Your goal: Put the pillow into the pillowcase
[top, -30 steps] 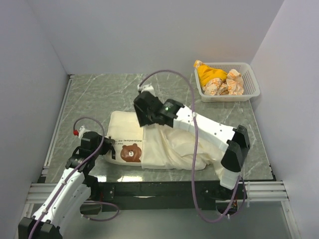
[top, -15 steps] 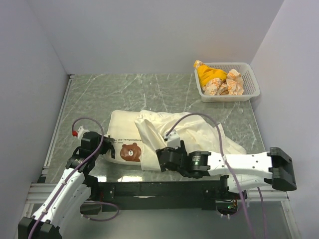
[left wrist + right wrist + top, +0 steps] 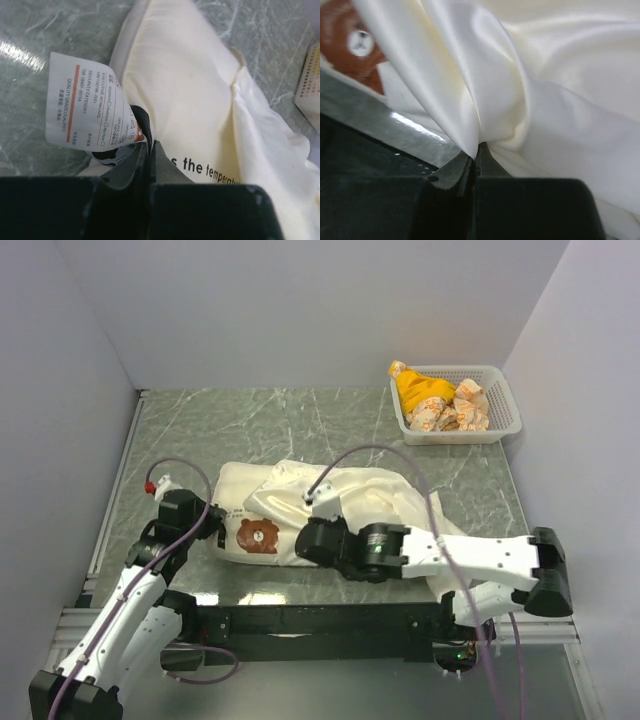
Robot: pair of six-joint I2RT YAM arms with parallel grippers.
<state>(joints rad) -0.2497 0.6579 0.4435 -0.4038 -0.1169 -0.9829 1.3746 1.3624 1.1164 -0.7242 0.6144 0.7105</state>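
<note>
The pillow (image 3: 240, 502) lies near the table's front edge, its brown bear print (image 3: 260, 535) facing up. The wrinkly pillowcase (image 3: 372, 490) covers the pillow's right part. My left gripper (image 3: 212, 528) is shut on the pillow's left edge seam. In the left wrist view the jaws (image 3: 148, 146) meet beside a white care label (image 3: 82, 102), with the pillow (image 3: 170, 75) beyond and the pillowcase (image 3: 280, 165) to its right. My right gripper (image 3: 300, 546) is shut on a fold of the pillowcase (image 3: 545, 100) just right of the bear print (image 3: 350, 45); the jaws (image 3: 479, 148) pinch the cloth.
A white basket (image 3: 505, 405) with a yellow item and several wrapped pieces stands at the back right. White walls close in the left, back and right sides. The front table edge with a black rail (image 3: 330, 618) runs just below the pillow.
My right arm swung from behind the pillow to its front edge and shut on the pillowcase, drawing the cloth left over the pillow. The left gripper shifted slightly, keeping its hold.
</note>
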